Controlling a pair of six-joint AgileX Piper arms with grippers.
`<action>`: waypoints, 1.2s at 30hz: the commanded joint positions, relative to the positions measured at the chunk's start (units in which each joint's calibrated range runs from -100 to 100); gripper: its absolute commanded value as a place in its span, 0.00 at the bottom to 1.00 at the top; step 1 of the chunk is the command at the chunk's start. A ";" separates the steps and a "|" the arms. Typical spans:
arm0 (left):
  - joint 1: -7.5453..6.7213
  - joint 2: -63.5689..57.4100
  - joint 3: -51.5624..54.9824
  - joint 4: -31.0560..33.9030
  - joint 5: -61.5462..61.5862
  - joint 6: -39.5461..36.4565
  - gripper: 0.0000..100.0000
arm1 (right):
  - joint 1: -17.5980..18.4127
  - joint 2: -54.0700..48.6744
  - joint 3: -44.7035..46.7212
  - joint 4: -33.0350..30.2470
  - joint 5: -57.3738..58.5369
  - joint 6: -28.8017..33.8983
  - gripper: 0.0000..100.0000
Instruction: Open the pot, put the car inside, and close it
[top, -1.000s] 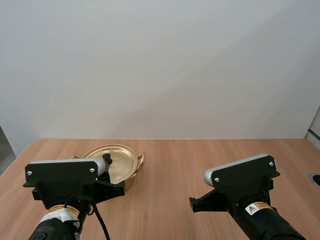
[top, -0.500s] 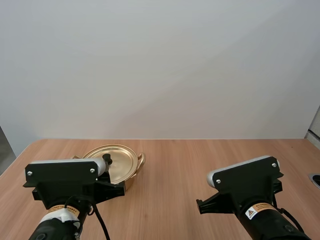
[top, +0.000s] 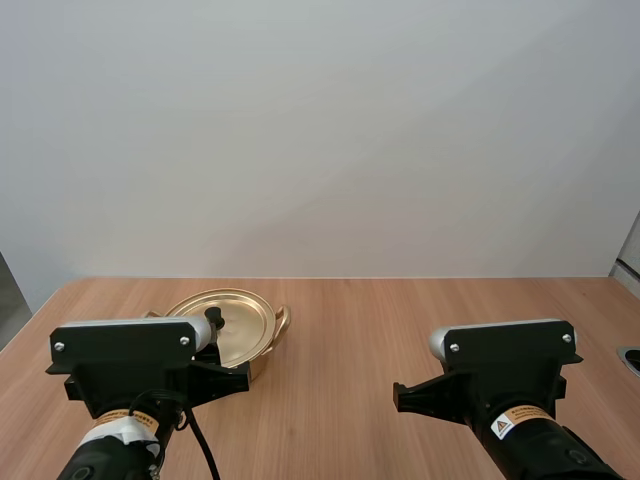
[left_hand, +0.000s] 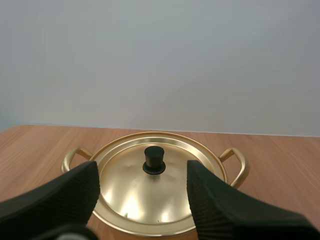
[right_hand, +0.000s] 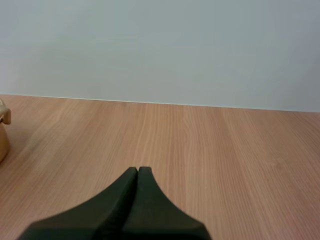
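Left tool: stands wide open, grips nothing, hovers low on the near side of the pot. Frames the lid between its two ribbed fingers, one to each side, touching neither lid nor rim.

Pot: rests on the left half of the bench, toward the far edge. Shines gold, bears a loop handle on each side, and wears the lid flat and closed. Shows a black knob upright at the lid's centre, in line with the gap between the fingers.

Right tool: lies pressed shut into one dark wedge and holds nothing. Points across the wood of the bench's right half, well apart from the pot. Faces a sliver of gold at the end of the bench toward the pot, probably the pot's nearer handle, though too little shows to be sure.

In the high view: left arm's black housing just near of the pot, covering its near left rim.
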 joint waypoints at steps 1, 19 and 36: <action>0.01 0.00 0.00 0.07 -0.06 0.00 0.85 | 0.01 0.00 0.00 -0.04 -0.09 0.00 0.00; 0.01 0.00 0.00 0.07 -0.06 0.00 0.85 | 0.01 0.00 0.00 0.43 -0.09 0.00 0.00; 0.01 0.00 0.00 0.22 2.16 0.00 0.00 | 0.01 0.00 0.00 0.43 -0.09 0.00 0.00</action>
